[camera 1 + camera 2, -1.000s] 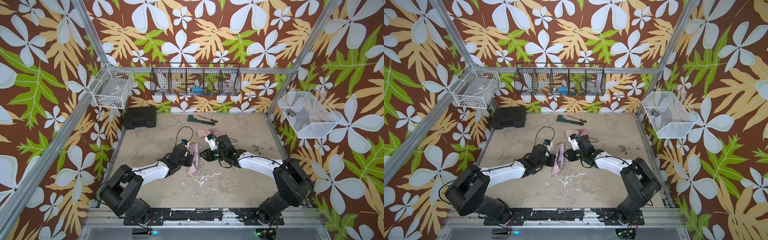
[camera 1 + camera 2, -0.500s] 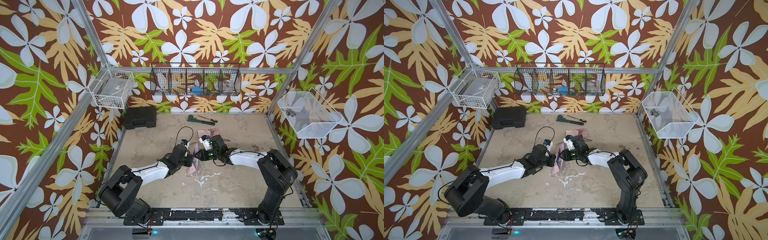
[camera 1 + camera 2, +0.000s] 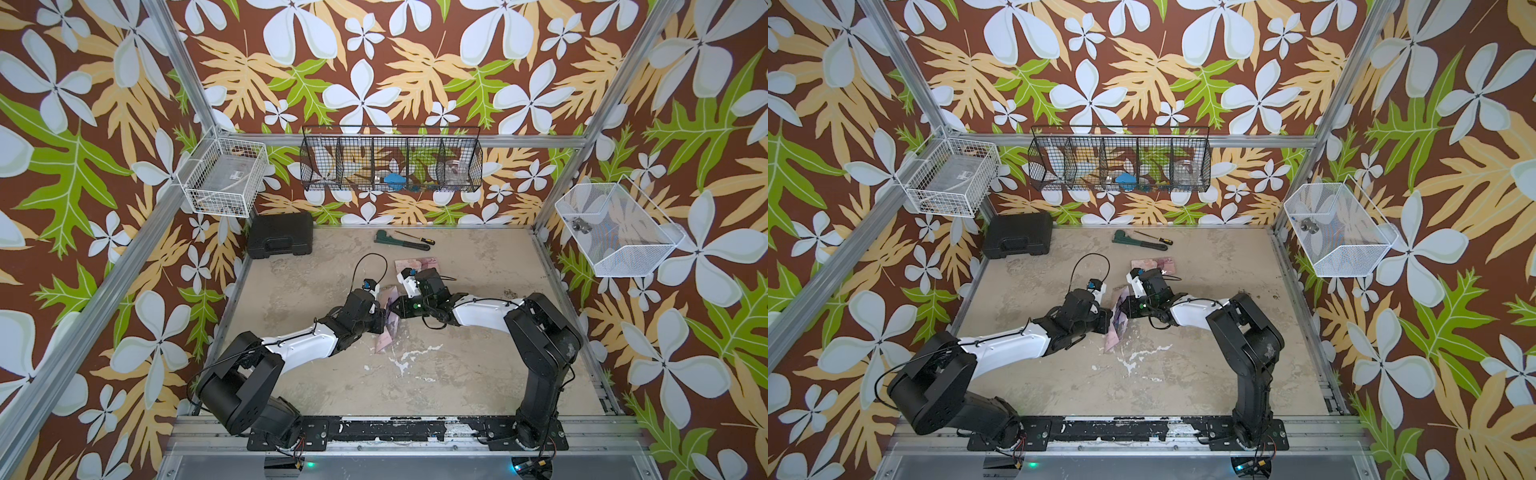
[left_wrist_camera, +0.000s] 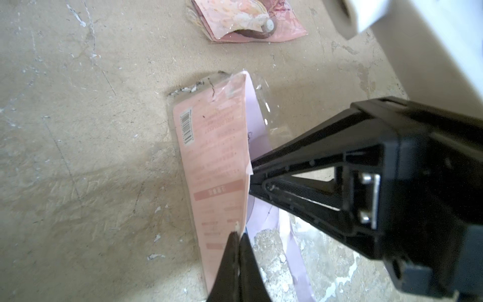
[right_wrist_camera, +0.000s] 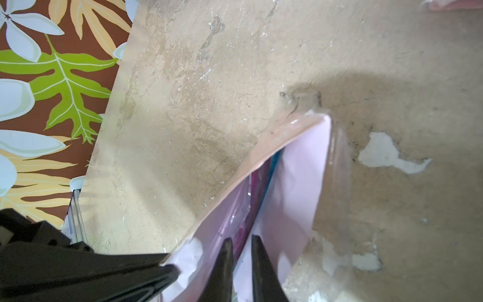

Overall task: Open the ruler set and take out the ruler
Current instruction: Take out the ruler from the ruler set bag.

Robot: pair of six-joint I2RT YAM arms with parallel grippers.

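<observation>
While the left gripper (image 4: 236,236) is pinched shut on the edge of the pink backing card (image 4: 214,162), the ruler set (image 3: 383,337) sits mid-table (image 3: 457,374) between the two arms, tipped up on edge. Its long axis runs from the robot's side toward the back wall (image 3: 374,83). The right gripper (image 5: 241,252) comes in from the opposite side, across that axis, with its tips pushed into the gap between the card and the lilac inner sheet (image 5: 295,183). Its jaws are nearly together about a magenta-and-blue strip, probably the ruler (image 5: 261,172); I cannot tell whether they truly pinch it. The right arm is nearer the contents, and the left only anchors the pack. My read: the pull should go sideways toward the right arm, out of the open long edge.
</observation>
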